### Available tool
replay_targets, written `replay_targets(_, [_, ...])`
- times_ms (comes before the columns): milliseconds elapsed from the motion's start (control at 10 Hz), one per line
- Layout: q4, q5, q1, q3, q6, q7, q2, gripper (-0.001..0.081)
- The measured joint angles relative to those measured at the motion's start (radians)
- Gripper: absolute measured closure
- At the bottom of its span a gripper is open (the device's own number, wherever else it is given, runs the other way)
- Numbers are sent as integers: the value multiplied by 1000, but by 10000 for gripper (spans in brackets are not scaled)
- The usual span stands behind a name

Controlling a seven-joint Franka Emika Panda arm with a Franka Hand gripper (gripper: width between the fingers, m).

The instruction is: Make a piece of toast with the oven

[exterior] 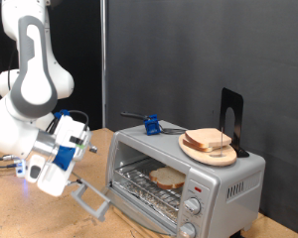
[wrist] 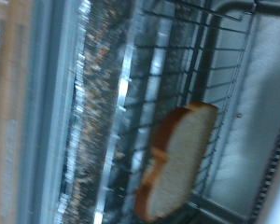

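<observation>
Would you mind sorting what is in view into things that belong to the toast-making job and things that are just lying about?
Belongs to the job:
- piece of toast, lying on the wire rack inside
- oven, door open
- gripper, by the open door

Just lying about:
- wooden plate with bread slices on the oven top
- blue object
- black stand

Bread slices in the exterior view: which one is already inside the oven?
The single slice lying on the wire rack inside the oven, behind its open door. The other slices sit stacked on the round wooden plate on the oven's top.
</observation>
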Motion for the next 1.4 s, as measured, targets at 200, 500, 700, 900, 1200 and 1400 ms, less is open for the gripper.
replay_targets(200, [-6, 40, 30, 46, 0, 33, -46, -2])
replay_targets(500, [-16, 98, 79, 115, 24, 66, -74, -2])
replay_targets(700, [-25, 125, 97, 145, 36, 73, -96, -2])
replay_targets(900, [-47, 130, 100, 161, 38, 75, -119, -2])
replay_targets(1200, [-108, 209, 84, 139, 48, 62, -182, -2])
replay_targets(1400, [-134, 246, 48, 97, 57, 78, -247, -2])
